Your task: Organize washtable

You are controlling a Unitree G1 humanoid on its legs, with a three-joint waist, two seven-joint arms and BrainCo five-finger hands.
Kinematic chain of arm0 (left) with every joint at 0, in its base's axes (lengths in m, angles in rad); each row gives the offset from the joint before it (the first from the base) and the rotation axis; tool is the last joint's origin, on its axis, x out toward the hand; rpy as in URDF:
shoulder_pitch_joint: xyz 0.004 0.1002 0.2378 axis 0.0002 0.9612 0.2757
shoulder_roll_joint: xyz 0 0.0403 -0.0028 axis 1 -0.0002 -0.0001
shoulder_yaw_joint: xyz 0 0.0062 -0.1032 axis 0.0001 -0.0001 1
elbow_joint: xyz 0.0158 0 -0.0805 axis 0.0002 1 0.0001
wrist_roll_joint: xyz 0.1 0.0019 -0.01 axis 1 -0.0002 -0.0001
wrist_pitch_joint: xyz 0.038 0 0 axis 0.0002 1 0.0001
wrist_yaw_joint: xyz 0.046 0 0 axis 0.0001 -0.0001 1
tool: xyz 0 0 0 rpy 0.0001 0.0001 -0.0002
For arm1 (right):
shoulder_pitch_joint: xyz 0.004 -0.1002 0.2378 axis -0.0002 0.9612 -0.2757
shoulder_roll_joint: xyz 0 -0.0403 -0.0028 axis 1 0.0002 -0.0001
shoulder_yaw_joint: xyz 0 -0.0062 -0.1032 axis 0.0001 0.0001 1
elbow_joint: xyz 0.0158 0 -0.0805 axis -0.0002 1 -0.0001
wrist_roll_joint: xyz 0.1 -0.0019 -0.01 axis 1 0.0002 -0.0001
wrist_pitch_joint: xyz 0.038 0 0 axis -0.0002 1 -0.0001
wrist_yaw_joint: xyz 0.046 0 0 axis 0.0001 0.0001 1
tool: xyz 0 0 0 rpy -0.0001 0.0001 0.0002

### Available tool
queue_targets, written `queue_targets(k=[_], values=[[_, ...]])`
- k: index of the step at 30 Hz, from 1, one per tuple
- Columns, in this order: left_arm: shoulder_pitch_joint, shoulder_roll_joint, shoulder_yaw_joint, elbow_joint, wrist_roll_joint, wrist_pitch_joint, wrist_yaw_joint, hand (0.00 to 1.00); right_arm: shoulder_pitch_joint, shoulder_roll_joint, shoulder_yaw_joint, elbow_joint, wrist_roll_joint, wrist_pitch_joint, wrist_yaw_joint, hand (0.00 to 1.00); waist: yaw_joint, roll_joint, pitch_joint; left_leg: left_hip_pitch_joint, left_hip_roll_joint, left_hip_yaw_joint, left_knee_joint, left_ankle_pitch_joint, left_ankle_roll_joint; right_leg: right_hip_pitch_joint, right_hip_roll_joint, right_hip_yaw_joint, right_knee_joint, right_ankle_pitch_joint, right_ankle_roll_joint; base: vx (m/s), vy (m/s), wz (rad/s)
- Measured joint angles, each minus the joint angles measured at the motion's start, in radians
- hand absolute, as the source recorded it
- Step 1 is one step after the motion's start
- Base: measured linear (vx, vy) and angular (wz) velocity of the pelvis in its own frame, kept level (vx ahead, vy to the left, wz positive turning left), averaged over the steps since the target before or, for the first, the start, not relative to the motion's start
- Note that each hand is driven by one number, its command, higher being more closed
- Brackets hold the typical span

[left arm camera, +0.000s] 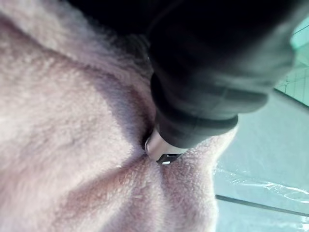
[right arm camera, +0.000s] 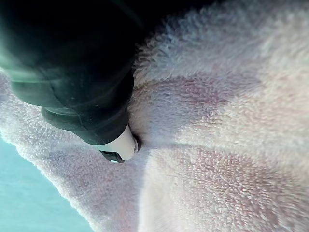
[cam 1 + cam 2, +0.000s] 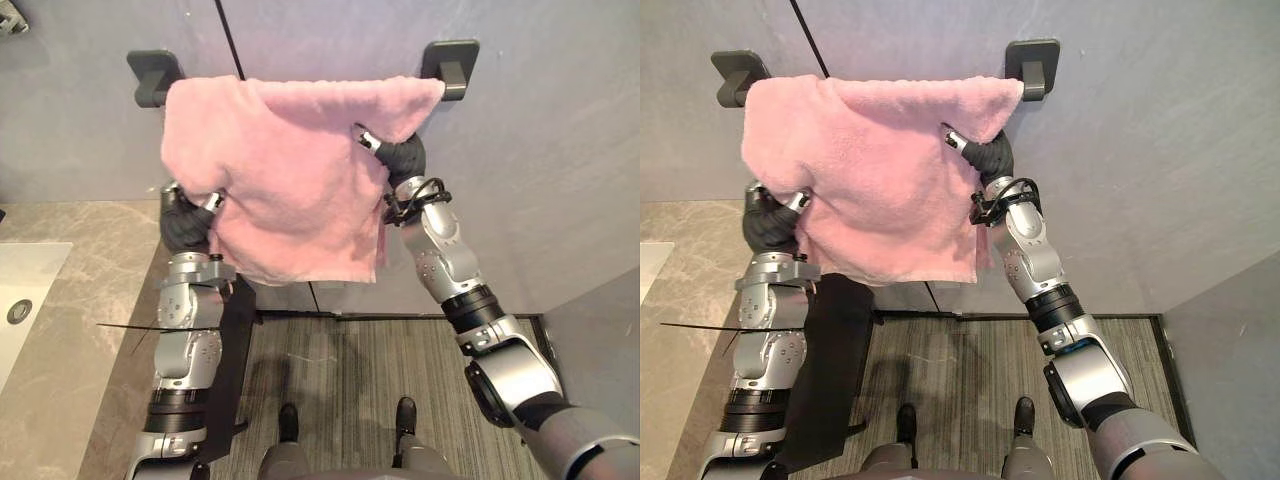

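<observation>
A pink towel [image 3: 290, 170] hangs over a wall rail between two dark brackets [image 3: 152, 75] [image 3: 452, 62]. It is bunched and uneven, with its lower edge slanting down toward the right. My left hand [image 3: 185, 222] is tucked in under the towel's lower left edge, just above the counter. My right hand [image 3: 402, 157] reaches in behind the towel's upper right corner, just below the right bracket. In the left wrist view the dark cover of my left hand [image 1: 207, 72] presses into pink pile [image 1: 63, 121]. The right wrist view shows my right hand [image 2: 72, 72] buried in the towel [image 2: 217, 121] the same way.
A stone countertop [image 3: 90, 320] with a white sink [image 3: 25, 290] lies at the left. A dark panel or cloth [image 3: 830, 370] hangs at the counter's edge beside my left arm. Grey wall stands behind the rail, with striped floor [image 3: 350, 370] below.
</observation>
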Motion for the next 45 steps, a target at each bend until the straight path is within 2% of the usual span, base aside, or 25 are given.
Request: queue_targets(k=[4,8,9,11,14,15,24,30,35,40,42,45], values=[[-0.002,0.0,0.012,0.023,0.012,-0.001,0.0,1.0,0.028,0.003,0.0,-0.029,-0.01,0.0,0.018,1.0,-0.002,-0.004,-0.003,0.004,0.0,0.001,-0.003,0.0,0.001,0.004,0.0,0.001,0.0,0.0,0.0,0.0,0.0,0.0],[-0.015,0.0,0.012,0.097,0.02,0.0,0.001,1.0,0.06,0.002,0.0,-0.044,-0.01,-0.001,0.036,1.0,-0.007,-0.026,-0.015,0.006,0.001,0.004,-0.003,0.0,0.0,0.004,0.0,0.005,0.0,0.0,0.0,0.0,0.0,-0.01],[-0.025,0.0,0.012,0.112,0.02,0.001,0.002,1.0,0.065,0.002,0.0,-0.044,-0.01,-0.001,0.036,0.0,-0.007,-0.033,-0.019,0.007,0.0,0.006,-0.002,0.0,0.0,0.004,0.0,0.007,-0.001,0.0,0.0,0.0,0.0,-0.04],[-0.045,0.005,0.012,0.139,0.02,0.001,0.016,1.0,0.081,0.003,0.001,-0.05,-0.01,-0.001,0.038,0.0,-0.009,-0.045,-0.027,0.01,0.0,0.011,0.0,0.0,0.0,0.004,0.0,0.012,-0.001,0.0,0.0,0.0,0.0,-0.05],[-0.06,0.005,0.012,0.166,0.02,0.001,0.018,1.0,0.093,0.002,0.002,-0.068,-0.01,-0.001,0.039,0.0,-0.01,-0.046,-0.027,0.012,0.0,0.013,0.0,0.0,0.0,0.005,0.0,0.014,-0.001,0.0,0.0,0.0,0.0,-0.01],[-0.061,0.005,0.012,0.171,0.02,0.001,0.018,0.0,0.093,0.002,0.003,-0.068,-0.01,-0.001,0.039,0.0,-0.011,-0.046,-0.027,0.013,0.001,0.014,0.0,0.0,0.0,0.005,0.0,0.015,-0.001,0.0,0.0,0.0,0.0,0.0],[-0.044,0.005,0.013,0.19,0.02,0.003,0.016,0.0,0.137,-0.008,0.006,-0.068,-0.009,-0.001,0.048,0.0,-0.021,-0.047,-0.027,0.025,0.001,0.019,0.001,-0.001,0.0,0.014,0.0,0.017,-0.004,0.0,0.0,-0.01,0.004,-0.01],[0.065,-0.005,0.013,0.189,0.086,0.027,-0.009,0.0,0.338,-0.023,0.053,-0.068,-0.02,0.025,0.112,0.0,-0.024,-0.046,-0.027,0.026,0.003,0.021,0.0,-0.003,-0.001,0.013,0.002,0.018,-0.004,-0.001,0.0,-0.01,0.002,-0.01],[0.182,-0.081,0.032,0.186,0.158,0.056,-0.032,0.0,0.494,-0.011,0.057,-0.137,-0.042,0.042,0.159,0.0,-0.027,-0.041,-0.031,0.026,0.004,0.026,-0.005,-0.008,-0.001,0.01,0.004,0.018,-0.004,-0.018,0.003,-0.03,0.002,-0.02],[0.347,-0.174,0.045,0.183,0.212,0.079,-0.074,0.0,0.722,0.006,0.093,-0.2,-0.072,0.043,0.234,0.0,-0.03,-0.009,-0.072,0.025,0.005,0.042,-0.005,-0.015,-0.003,-0.001,0.005,0.029,-0.004,-0.024,0.005,0.01,0.006,-0.08],[0.389,-0.193,0.044,0.167,0.229,0.085,-0.089,0.0,0.784,0.015,0.092,-0.205,-0.081,0.045,0.245,0.0,-0.032,-0.007,-0.074,0.028,0.005,0.047,-0.005,-0.015,-0.003,-0.002,0.006,0.035,-0.004,-0.025,0.005,0.0,0.005,-0.08],[0.506,-0.212,0.016,0.102,0.274,0.091,-0.142,0.0,0.912,0.014,0.096,-0.282,-0.089,0.068,0.291,0.0,-0.052,-0.008,-0.075,0.031,0.005,0.05,-0.003,-0.017,-0.004,-0.001,0.006,0.037,-0.004,-0.027,0.008,0.0,0.002,-0.02]])
